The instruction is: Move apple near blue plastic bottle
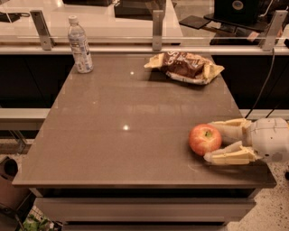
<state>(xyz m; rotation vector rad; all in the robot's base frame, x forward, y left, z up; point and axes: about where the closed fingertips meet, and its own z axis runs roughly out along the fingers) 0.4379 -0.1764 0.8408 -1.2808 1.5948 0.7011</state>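
tabletop (135, 149), fingers (228, 157) closing on apple (204, 139) front right, bottle (80, 45) rear

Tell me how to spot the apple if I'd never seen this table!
Look at the big brown table. Near its front right corner sits the apple, beside the robot's cream gripper. It's the only round, red thing; the bottle and snack bag are far at the back.

Office or lab work area. Evidence: grey-brown rectangular tabletop (113, 149); low clear glass partition (113, 22) on metal posts (156, 28) along far edge; black electronic equipment (237, 9) and dangling black cable (266, 81), far right. Cream robot gripper (209, 142) at near right.
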